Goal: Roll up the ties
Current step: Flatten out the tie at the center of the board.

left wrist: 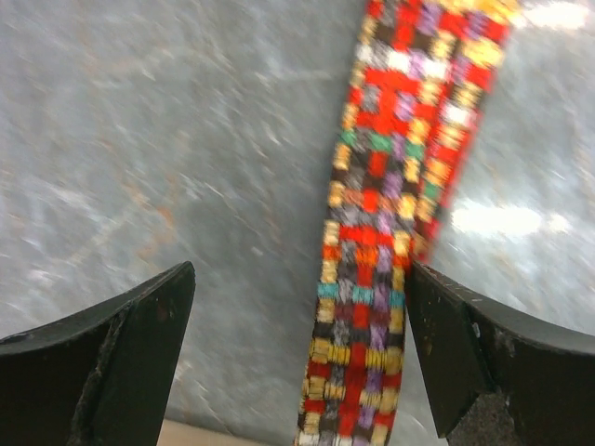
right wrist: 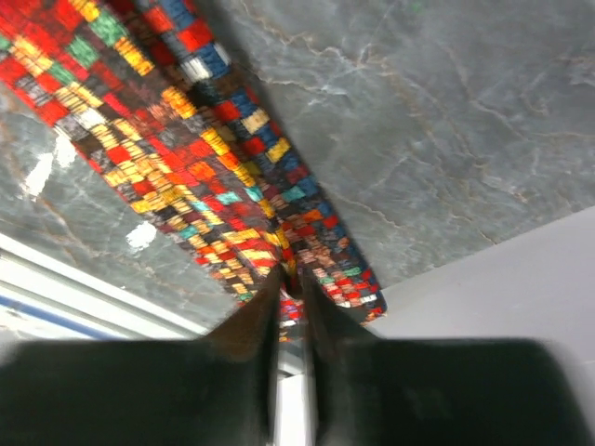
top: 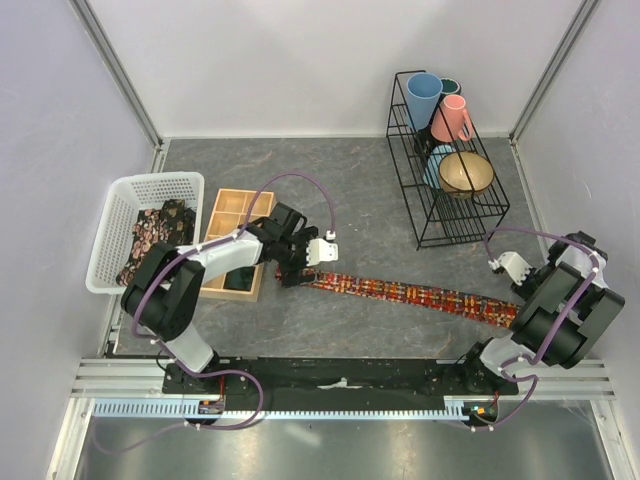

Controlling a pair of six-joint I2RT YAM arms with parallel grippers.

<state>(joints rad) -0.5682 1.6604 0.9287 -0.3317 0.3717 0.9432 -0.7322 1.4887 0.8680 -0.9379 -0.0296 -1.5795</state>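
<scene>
One tie, a checked weave of red, yellow and orange, lies stretched flat across the grey table from centre left to the right. My left gripper hovers over its narrow end. In the left wrist view this gripper is wide open, and the tie runs close beside the right finger. My right gripper is at the wide end; its jaws stand a narrow slit apart with a raised fold of fabric between the tips. More dark floral ties lie in the white basket.
A wooden compartment tray sits between the basket and my left arm. A black wire rack with cups and a bowl stands at the back right. The metal rail runs along the near edge, close to the tie's wide end.
</scene>
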